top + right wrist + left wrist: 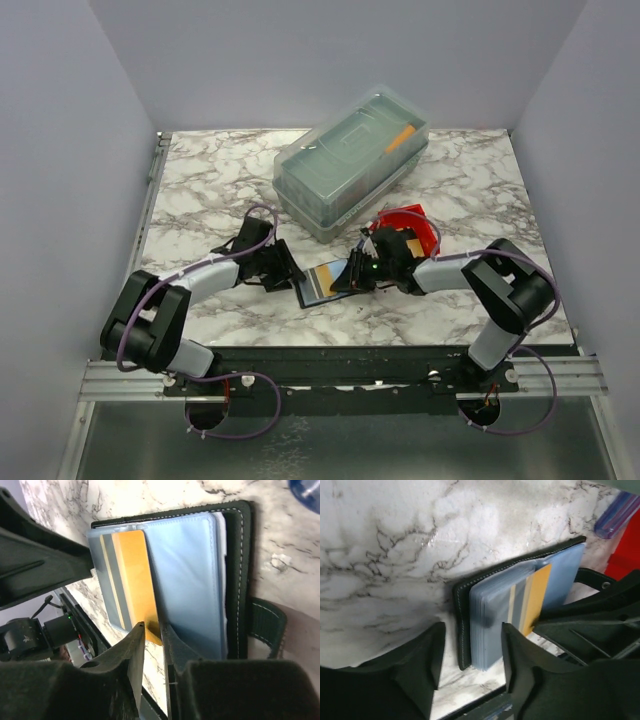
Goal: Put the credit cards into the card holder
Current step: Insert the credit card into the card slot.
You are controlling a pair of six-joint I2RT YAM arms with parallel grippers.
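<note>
The black card holder (310, 292) lies open on the marble between my two grippers, its clear sleeves facing up (187, 575). A tan/gold credit card (131, 575) rests on the sleeves, and its far part looks tucked under one. One corner sticks out over the holder's edge. My right gripper (153, 627) stands slightly open, the card's corner in the narrow gap between the tips. The left gripper (473, 635) is open and straddles a corner of the holder (462, 630). That view also shows the gold card (537, 597). I see no other cards.
A large clear lidded box (350, 160) stands at the back centre. A red bin (412, 225) sits just behind the right gripper (352, 276). A blue pen end (615, 515) lies beside the bin. The left gripper (290, 272) is close to the holder's left edge.
</note>
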